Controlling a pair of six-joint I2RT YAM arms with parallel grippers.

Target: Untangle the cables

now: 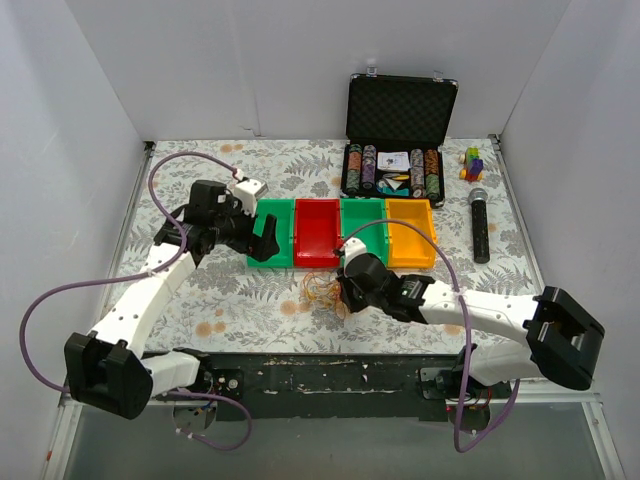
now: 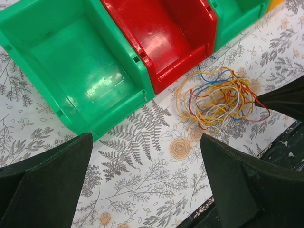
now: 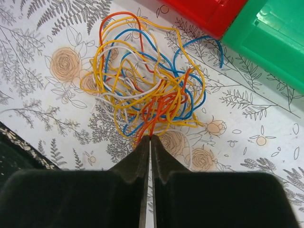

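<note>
- Nearest, at the near edge of the flower-patterned desk [image 1: 250, 300], stand two white arms: the left arm [image 1: 140, 300] reaches up and inward, and the right arm [image 1: 490, 310] lies low, reaching left.
- The left gripper [image 2: 146, 142] hangs at the front of the leftmost bin. Its jaws are spread wide with only desk pattern between them.
- Four open plastic bins sit touching in one row.
- From the left they are the left green bin [image 2: 114, 118], the red bin [image 1: 317, 258], the second green bin [image 1: 362, 210] and the orange bin [image 1: 412, 240].
- That makes two green, one red and one orange.
- The left wrist view shows bare plastic floor in the left green bin and the red bin.
- The cables [image 3: 147, 80] lie on the desk as one loose tangle just in front of the red bin, outside every bin. The thin looped strands are yellow, orange, blue and white.
- The right gripper [image 3: 149, 137] sits at the right edge of that tangle. Its jaws are pressed together, with orange strands running into the seam.
- Behind the bins, one black case [image 1: 400, 100] stands open with its lid upright. Its tray holds columns of striped chips at the left and right, and small flat items between them that are too small to name.
- To the right of the case is one small cluster of coloured blocks [image 1: 472, 163].
- One black microphone [image 1: 480, 225] lies beside the orange bin.
</note>
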